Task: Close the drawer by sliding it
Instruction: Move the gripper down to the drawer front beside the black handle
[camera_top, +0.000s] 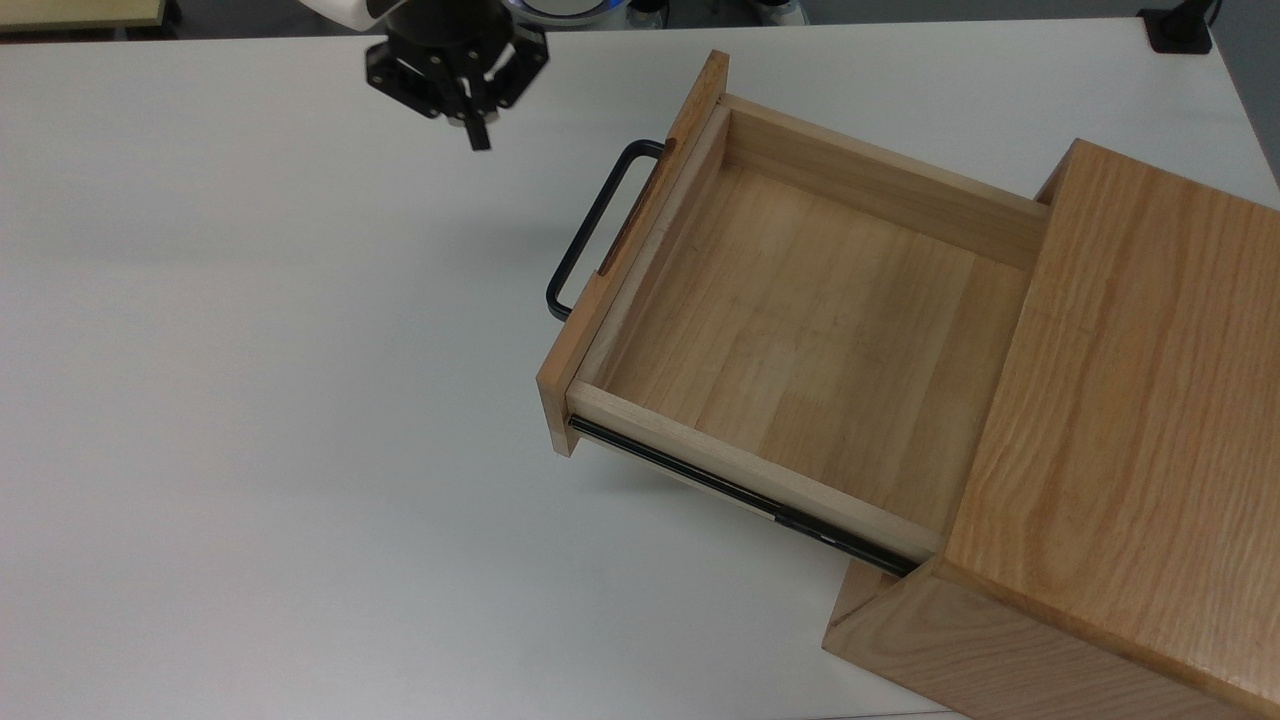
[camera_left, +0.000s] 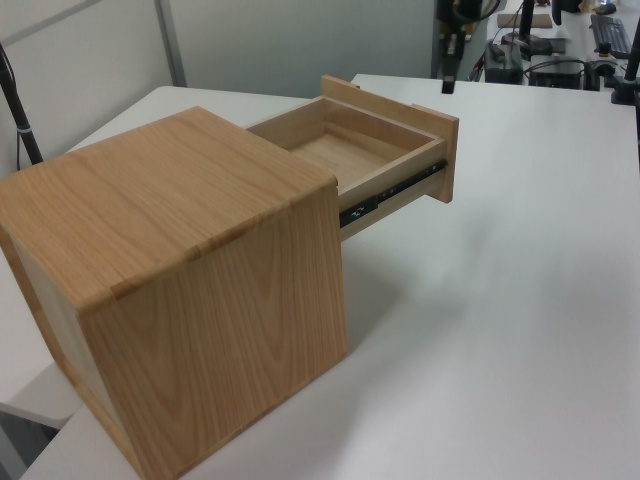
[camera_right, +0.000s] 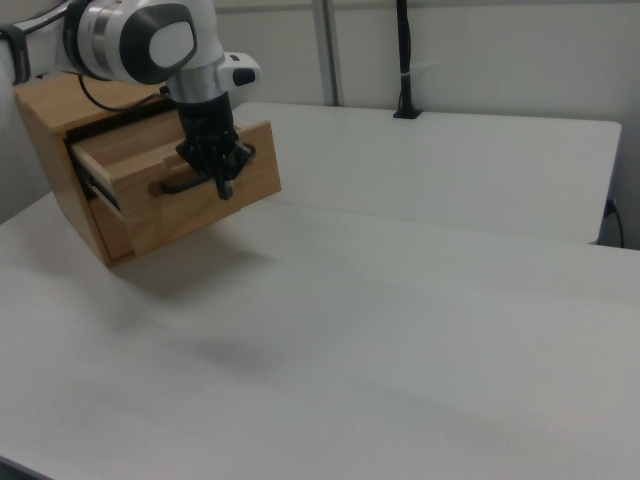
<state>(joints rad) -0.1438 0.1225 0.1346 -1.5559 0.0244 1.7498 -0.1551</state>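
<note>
The drawer (camera_top: 800, 330) stands pulled far out of the oak cabinet (camera_top: 1130, 420), and its light wood box is empty. Its black bar handle (camera_top: 590, 230) points toward the top view's left. My gripper (camera_top: 477, 135) hangs above the table, up and to the left of the handle in the top view, fingers together and holding nothing. In the right view the gripper (camera_right: 225, 188) shows in front of the drawer's front panel (camera_right: 255, 160), next to the handle (camera_right: 180, 183). The left view shows the gripper (camera_left: 447, 85) beyond the drawer (camera_left: 350, 150).
The white table (camera_top: 250, 400) spreads wide to the top view's left of the drawer. A black clamp (camera_top: 1180, 30) sits at its far right corner. A black pole (camera_right: 403, 60) stands at the table's back edge in the right view. Desks with equipment (camera_left: 560, 50) lie behind.
</note>
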